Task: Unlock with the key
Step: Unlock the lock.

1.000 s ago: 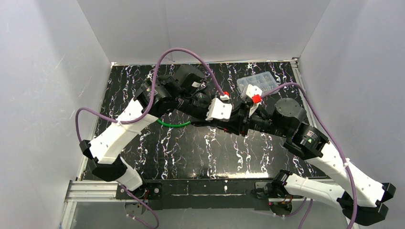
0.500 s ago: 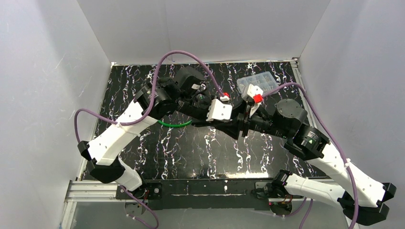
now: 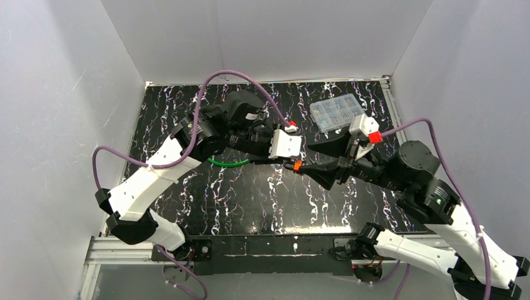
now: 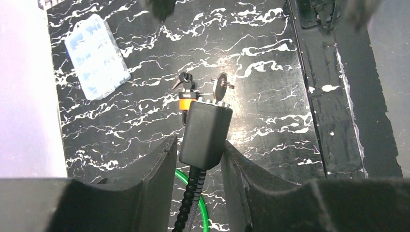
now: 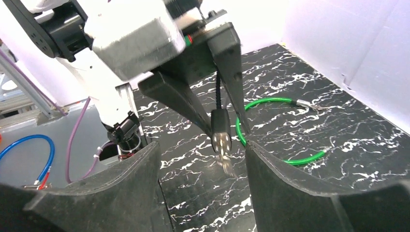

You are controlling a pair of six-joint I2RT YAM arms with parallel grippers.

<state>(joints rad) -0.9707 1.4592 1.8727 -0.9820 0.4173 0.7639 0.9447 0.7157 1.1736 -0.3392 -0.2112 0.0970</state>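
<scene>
My left gripper (image 4: 198,145) is shut on the black lock (image 4: 205,133), held off the table with its keyed end pointing away from me. A silver key (image 4: 222,86) sticks out of that end, beside an orange tag (image 4: 186,102) with spare keys. In the right wrist view the lock (image 5: 221,128) hangs between the left fingers (image 5: 179,96), the key (image 5: 226,163) pointing at my camera. My right gripper (image 5: 200,150) is open, its jaws wide apart and clear of the key. From above, the right gripper (image 3: 314,161) sits just right of the orange tag (image 3: 297,166).
A green cable (image 3: 228,162) loops on the black marbled table (image 3: 250,200). A clear plastic compartment box (image 3: 337,113) lies at the back right. White walls enclose the table on three sides.
My right gripper has opened, let go of the key and drawn back to the right. The left gripper still holds the lock in about the same place.
</scene>
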